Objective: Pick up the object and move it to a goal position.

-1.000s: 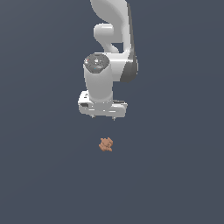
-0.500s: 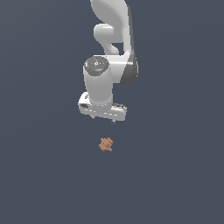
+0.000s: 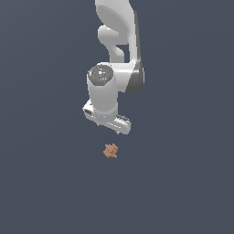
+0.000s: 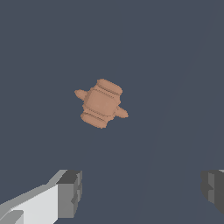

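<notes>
Descending toward the floor, the gripper now sits lower and is turned a little more than it was a second ago, so the gap above the object has narrowed, while the object itself has not moved. In the exterior view the white arm hangs down the middle of the picture, its hand tilted so that the end toward the exterior view's right sits lower. The object lies on the dark surface just below that hand, apart from it and untouched.

In the wrist view, reading from one side across, a grey finger pad stands at one edge, open floor fills the middle, and the other pad shows at the far edge. The fingers are spread wide with nothing between them. The orange-brown, knobby object lies beyond the pads and nearer the first one, not centred in the gap.

Judged from this, the approach is under way but the grasp has not begun; the hand likely needs a small sideways correction before lowering around the object.
</notes>
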`<state>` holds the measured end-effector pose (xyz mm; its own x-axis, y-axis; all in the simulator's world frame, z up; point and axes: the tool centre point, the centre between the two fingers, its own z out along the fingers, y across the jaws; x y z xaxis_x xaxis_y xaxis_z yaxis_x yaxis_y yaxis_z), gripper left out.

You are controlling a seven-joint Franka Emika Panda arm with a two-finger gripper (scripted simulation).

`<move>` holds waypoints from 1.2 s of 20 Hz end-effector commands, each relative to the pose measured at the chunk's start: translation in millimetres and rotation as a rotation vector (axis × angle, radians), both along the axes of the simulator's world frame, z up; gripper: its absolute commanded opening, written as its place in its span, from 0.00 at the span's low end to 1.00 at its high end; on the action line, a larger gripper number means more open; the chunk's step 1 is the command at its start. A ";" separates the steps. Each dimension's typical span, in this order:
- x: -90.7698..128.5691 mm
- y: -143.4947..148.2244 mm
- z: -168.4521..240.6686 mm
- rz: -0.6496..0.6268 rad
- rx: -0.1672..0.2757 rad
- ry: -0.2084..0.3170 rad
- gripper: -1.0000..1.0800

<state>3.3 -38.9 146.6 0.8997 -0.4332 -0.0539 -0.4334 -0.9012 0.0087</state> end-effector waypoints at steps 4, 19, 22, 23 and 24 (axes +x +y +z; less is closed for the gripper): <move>9.3 0.7 -7.4 -0.153 -0.006 -0.003 0.96; 33.6 3.1 -27.6 -0.565 -0.023 -0.015 0.96; 38.3 3.8 -31.7 -0.646 -0.026 -0.018 0.96; 39.8 4.0 -33.0 -0.673 -0.027 -0.019 0.96; 41.4 4.2 -34.4 -0.700 -0.029 -0.020 0.96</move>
<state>42.3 -35.0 114.3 0.4474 -0.8940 -0.0228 -0.8940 -0.4478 0.0150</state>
